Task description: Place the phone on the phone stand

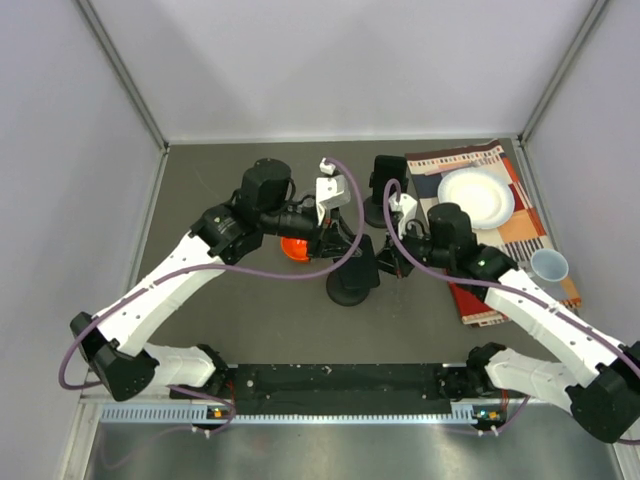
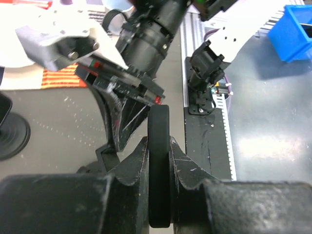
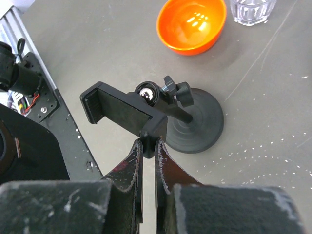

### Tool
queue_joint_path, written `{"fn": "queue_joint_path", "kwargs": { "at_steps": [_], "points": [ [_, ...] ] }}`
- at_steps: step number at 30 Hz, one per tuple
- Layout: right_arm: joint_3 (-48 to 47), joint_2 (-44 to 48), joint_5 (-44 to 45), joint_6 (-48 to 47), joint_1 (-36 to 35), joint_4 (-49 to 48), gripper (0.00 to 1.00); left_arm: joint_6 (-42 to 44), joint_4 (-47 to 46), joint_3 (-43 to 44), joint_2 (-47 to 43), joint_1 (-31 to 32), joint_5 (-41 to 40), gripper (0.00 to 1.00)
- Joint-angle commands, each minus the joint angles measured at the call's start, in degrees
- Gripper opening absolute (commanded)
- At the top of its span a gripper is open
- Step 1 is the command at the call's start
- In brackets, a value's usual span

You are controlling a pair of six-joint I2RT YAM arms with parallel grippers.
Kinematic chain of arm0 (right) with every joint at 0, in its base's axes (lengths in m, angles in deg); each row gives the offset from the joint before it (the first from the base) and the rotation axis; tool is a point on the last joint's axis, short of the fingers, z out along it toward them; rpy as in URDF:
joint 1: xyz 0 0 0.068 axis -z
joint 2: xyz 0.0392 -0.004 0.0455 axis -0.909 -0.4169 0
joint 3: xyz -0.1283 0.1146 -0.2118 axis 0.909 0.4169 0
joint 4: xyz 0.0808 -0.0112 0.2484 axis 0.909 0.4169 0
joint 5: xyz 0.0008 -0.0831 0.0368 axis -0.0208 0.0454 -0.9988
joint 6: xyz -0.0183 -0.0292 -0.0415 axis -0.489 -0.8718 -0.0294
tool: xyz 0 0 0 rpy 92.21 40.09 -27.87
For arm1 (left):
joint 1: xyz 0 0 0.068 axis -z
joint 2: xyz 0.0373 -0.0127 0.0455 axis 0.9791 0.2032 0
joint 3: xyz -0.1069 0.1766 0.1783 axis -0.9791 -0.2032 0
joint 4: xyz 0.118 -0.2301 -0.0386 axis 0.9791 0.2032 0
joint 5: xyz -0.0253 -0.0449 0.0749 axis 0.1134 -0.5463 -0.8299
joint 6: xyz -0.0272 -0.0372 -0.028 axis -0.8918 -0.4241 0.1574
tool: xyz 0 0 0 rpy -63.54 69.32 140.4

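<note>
The left claw is clamped shut on the phone, and from above it sits at the middle of the table, almost nose to nose with the right claw. The phone stand is just below and between them, its round base on the dark tabletop. The phone is a black slab at the left claw's fingertips, over the stand, from up here. An orange bowl sits right behind the left claw, and a second stand is just beyond the pair. A white plate on a patterned mat and a cup are off to the right, well out of the way.

From the left wrist, the phone shows edge-on, a thin black slab pinched upright between the fingers. Its long axis points forward at the right arm, which crowds the view directly ahead.

From the right wrist, the right claw is closed on the lower tab of the stand's cradle, apparently steadying it. The cradle runs crosswise and tilts on its ball joint above the base. The bowl and a glass stand apart behind it.

I'd say the left arm must bring the phone flat-on into that cradle. The right claw itself is the closest obstacle.
</note>
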Motion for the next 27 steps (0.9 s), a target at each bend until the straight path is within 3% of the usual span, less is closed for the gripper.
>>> {"fn": "queue_joint_path", "kwargs": {
  "at_steps": [1,8,12,27],
  "points": [
    [-0.5,-1.4,-5.9,-0.9,0.7,-2.9,0.0,4.3,-12.9,-1.5,-0.1,0.0,9.5,0.0],
    [-1.0,-1.5,-5.5,-0.7,0.7,-3.0,0.0,4.4,-15.8,-2.1,4.3,-0.3,17.5,0.0],
    [-1.2,-2.2,-6.0,-0.9,0.8,-3.1,0.0,4.6,-15.8,-3.0,6.4,-3.8,24.4,0.0],
    [-0.9,-3.0,-5.4,-0.9,1.1,-3.3,0.0,12.4,-8.8,0.0,14.0,-10.1,30.1,0.0]
  ]
}}
